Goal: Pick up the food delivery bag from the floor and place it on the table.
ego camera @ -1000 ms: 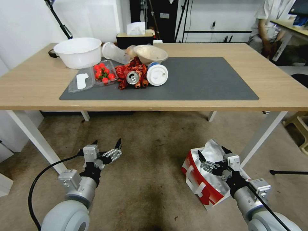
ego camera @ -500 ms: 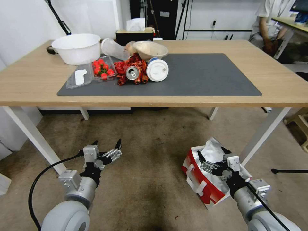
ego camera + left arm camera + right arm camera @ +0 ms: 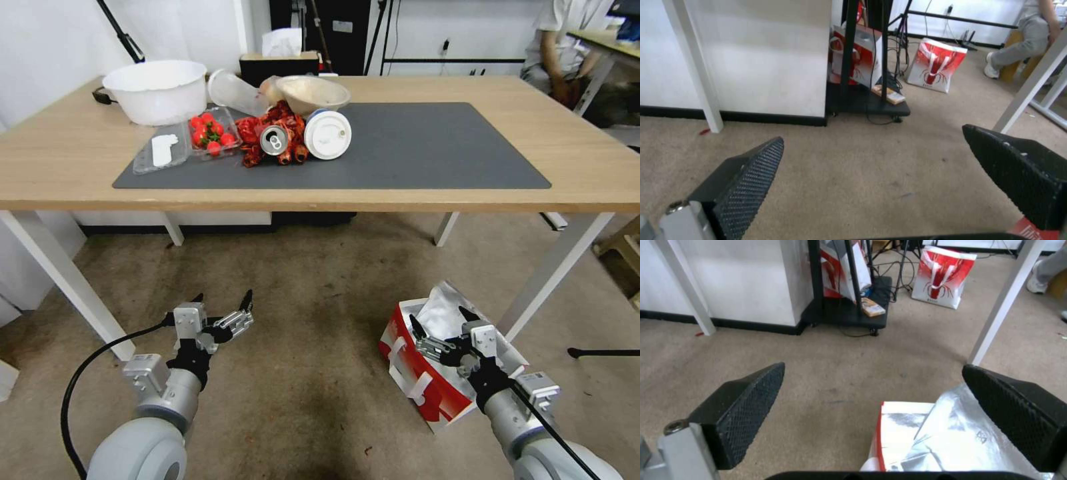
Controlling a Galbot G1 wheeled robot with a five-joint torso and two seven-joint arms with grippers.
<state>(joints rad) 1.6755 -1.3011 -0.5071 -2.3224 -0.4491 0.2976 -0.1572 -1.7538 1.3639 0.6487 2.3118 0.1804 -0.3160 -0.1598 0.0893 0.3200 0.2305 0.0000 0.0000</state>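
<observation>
With our right gripper [image 3: 439,331] spread above the boxy red-and-white foil-lined food delivery bag [image 3: 415,370] on the mottled brownish floor [image 3: 313,300] (beside the light-wood table's [image 3: 587,160] right front leg), we risk pinching only loose foil, which could tear; our left gripper [image 3: 223,308] hangs spread, idle.

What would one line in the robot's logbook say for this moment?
bag: on floor, near table leg | right gripper: open, above bag | left gripper: open, over bare floor | bag not grasped
</observation>
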